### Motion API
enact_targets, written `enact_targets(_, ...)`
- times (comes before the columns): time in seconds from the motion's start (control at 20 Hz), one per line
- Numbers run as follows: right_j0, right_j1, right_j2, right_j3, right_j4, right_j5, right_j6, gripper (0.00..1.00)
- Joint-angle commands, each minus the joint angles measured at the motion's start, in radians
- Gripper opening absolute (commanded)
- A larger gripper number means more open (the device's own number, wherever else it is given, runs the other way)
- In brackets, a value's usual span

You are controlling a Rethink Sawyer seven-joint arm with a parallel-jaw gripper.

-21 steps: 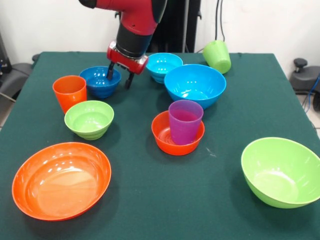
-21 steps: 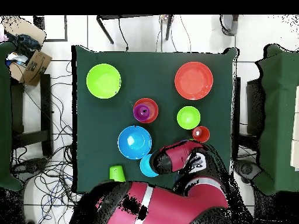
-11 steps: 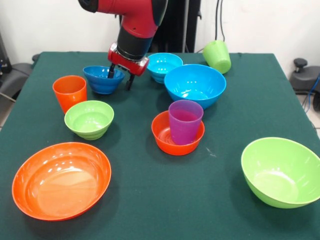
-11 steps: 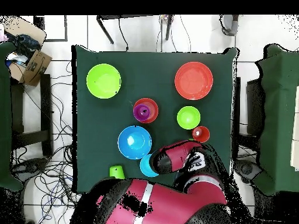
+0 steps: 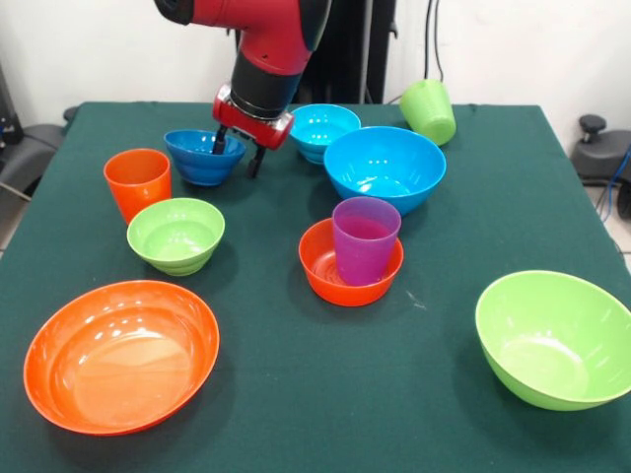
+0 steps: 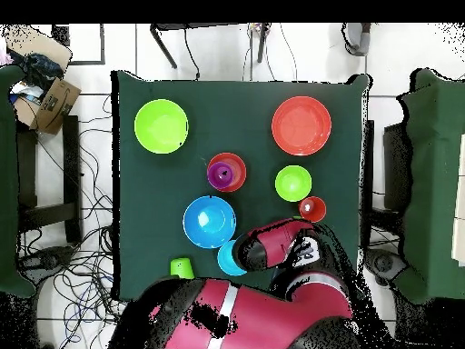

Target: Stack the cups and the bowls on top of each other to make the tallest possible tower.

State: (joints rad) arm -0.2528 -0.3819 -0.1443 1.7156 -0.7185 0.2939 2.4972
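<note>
Altogether seven bowls [image 5: 385, 166], three cups [image 5: 137, 182]; hand [image 5: 238, 148] open, one finger in dark blue bowl [image 5: 202, 157].

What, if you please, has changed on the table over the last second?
The end effector stayed open with one finger inside the small dark blue bowl and tipped it on the table; since half a second ago it has held steady. The other bowls and cups stayed put, the purple cup still in the small orange bowl.

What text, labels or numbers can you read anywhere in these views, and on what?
None can be read. The cups, the bowls, the green table cloth and the red arm show no print in either view. The cardboard box beside the table in the overhead view bears no mark that I can make out.
</note>
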Motion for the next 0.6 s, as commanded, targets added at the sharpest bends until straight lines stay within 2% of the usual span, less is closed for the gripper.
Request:
enact_targets(0.05, 0.014, 0.052, 0.129, -0.088, 0.007, -0.041, -0.018, 1.00)
enact_targets(0.6, 0.013, 0.070, 0.144, -0.097, 0.015, -0.048, -0.014, 1.00)
